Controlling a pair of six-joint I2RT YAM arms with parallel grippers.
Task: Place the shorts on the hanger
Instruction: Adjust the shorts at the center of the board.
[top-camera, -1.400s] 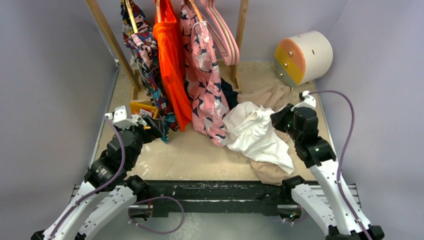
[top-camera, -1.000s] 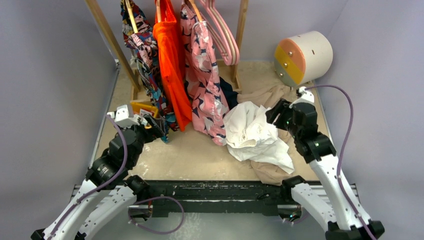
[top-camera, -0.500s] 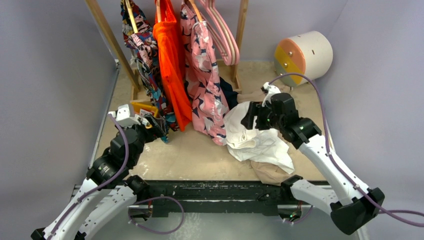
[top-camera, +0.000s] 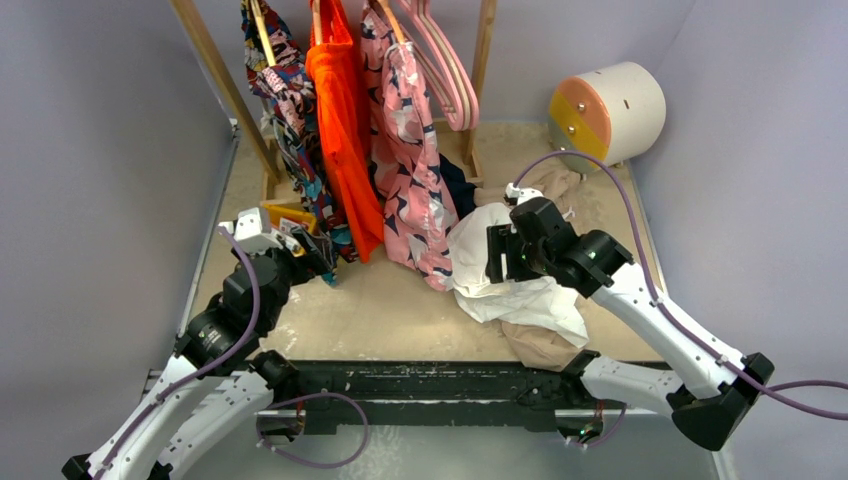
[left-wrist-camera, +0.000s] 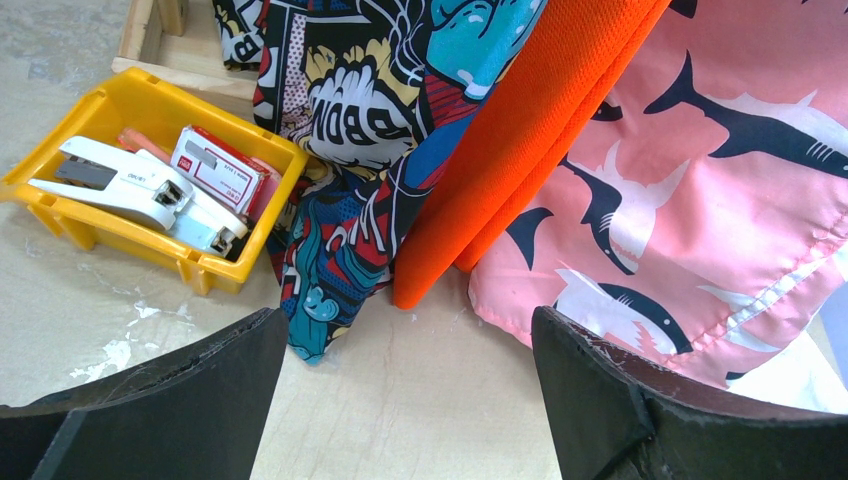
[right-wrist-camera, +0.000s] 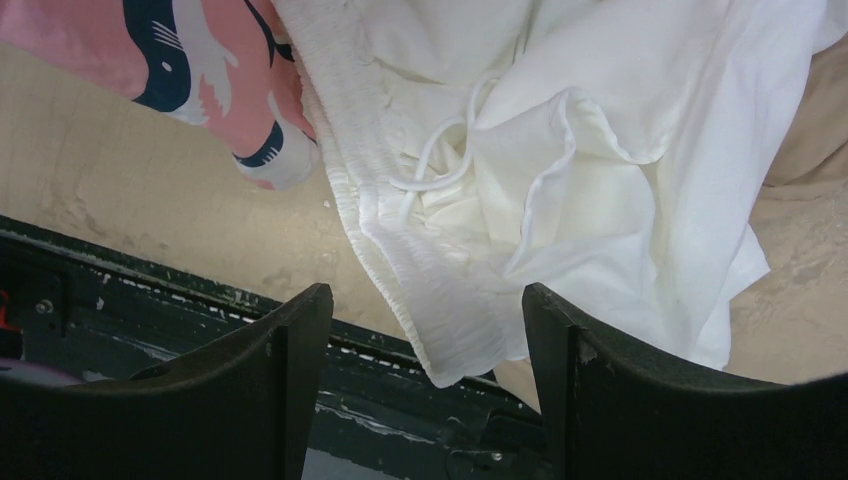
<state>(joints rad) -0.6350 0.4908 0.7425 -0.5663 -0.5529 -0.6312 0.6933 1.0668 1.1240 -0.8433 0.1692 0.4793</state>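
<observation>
While both arms reach out over the sandy beige bench (top-camera: 390, 305), the thin white shorts (top-camera: 520, 290) lie in a crumpled heap on its right half, well apart from the smooth pink clothes hangers (top-camera: 455, 80), which hang together from the top of the wooden rack (top-camera: 215, 70) at the back. The heap lies partly on a tan beige garment (top-camera: 540, 348), and its left edge touches the hem of a hanging pink garment with navy and white sharks (top-camera: 405, 160). The right claw (top-camera: 497, 255) hovers directly above the shorts with its two black fingers spread wide and nothing between them, so it is released. From the right wrist view, the gathered elastic waistband (right-wrist-camera: 400, 260) runs down toward the near edge of the bench, and a white drawstring (right-wrist-camera: 440, 170) curls just beside it. The left claw (left-wrist-camera: 405, 330) is also released, its fingers wide apart over bare bench on the left side. Ahead of it hang a comic-print garment (left-wrist-camera: 370, 120) and a bright orange garment (left-wrist-camera: 530, 130), next to the shark one. A small yellow plastic bin (left-wrist-camera: 130, 240) stands to the left of them, holding a white hand tool (left-wrist-camera: 130, 185) and a red and white box (left-wrist-camera: 220, 170). At the back right rests a white drum with a yellow and orange face (top-camera: 610, 110).
</observation>
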